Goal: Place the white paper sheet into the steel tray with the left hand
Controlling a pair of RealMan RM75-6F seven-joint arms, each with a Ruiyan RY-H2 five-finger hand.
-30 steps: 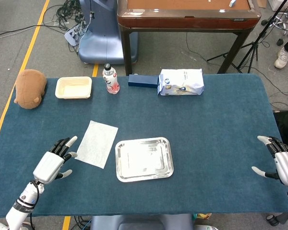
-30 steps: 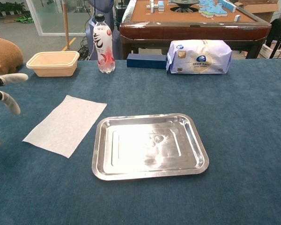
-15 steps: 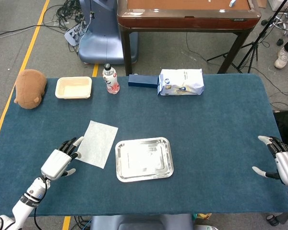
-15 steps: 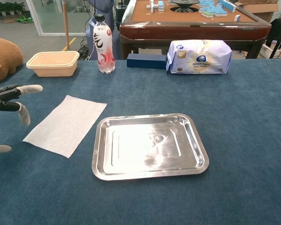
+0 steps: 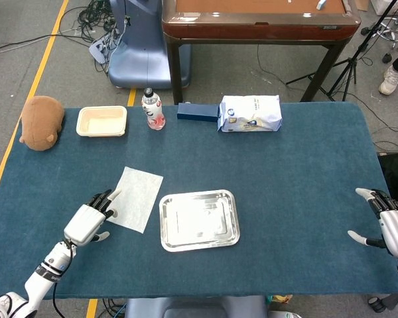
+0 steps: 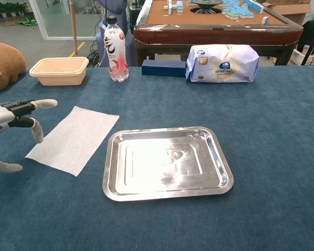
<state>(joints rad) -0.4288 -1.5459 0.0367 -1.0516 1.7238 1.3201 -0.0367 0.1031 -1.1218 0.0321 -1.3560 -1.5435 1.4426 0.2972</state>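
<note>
Blue table (image 5: 298, 179), paper sheet (image 5: 134, 198) beside left hand (image 5: 93, 220)

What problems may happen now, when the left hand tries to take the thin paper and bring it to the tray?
1. The white paper sheet lies flat on the cloth, so the left hand's fingers may slide over it or crumple it instead of lifting.
2. Dragged sideways, the sheet may catch on the raised rim of the steel tray instead of going inside.

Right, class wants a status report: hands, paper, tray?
Left hand open beside paper sheet. Right hand open, idle. Sheet flat on table; tray empty, path unobstructed.
</note>
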